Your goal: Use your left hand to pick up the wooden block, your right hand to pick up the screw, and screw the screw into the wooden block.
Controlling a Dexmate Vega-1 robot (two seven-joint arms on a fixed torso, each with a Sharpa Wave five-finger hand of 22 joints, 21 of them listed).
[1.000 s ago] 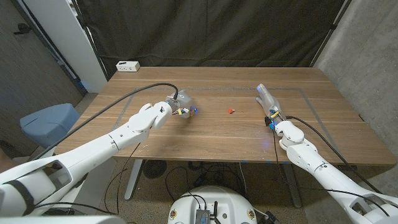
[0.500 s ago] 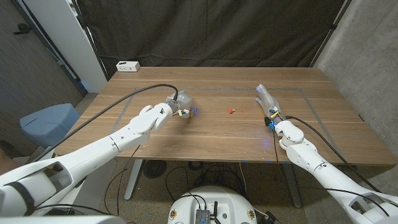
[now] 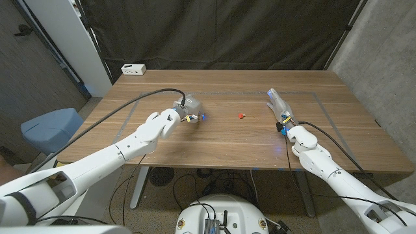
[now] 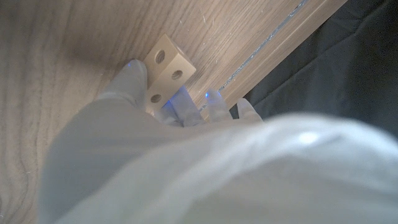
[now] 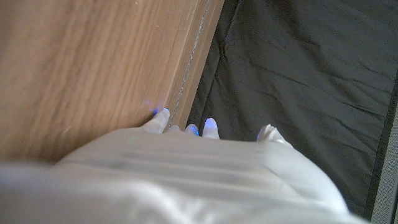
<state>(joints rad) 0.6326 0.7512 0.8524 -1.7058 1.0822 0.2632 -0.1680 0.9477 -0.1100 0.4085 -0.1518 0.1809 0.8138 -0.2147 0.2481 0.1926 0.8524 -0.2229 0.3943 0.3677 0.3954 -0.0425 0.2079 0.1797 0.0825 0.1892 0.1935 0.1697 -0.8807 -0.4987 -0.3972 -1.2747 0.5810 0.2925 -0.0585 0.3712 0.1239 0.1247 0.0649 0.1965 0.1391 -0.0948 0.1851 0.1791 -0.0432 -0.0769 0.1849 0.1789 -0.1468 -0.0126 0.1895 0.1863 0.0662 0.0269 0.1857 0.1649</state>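
Observation:
The pale wooden block [image 4: 165, 67], with round holes in its faces, lies on the table. My left hand [image 3: 185, 110] is curled around it. In the left wrist view the thumb [image 4: 128, 77] presses one side of the block and the other fingers [image 4: 185, 104] touch the opposite side. In the head view the hand hides the block. The small red screw [image 3: 242, 116] lies alone on the table between my hands, to the right of my left hand. My right hand [image 3: 278, 105] stands near the right side of the table, fingers stretched away from me and holding nothing, a short way right of the screw.
A white power strip [image 3: 133, 69] sits at the table's far left corner. A black cable [image 3: 146, 95] arcs over the table to my left wrist. A blue chair [image 3: 51, 127] stands left of the table. A dark curtain hangs behind the far edge.
My left arm has edged slightly back toward me and to the right, with the hand settling closer over the block. The screw and my right hand have not moved.

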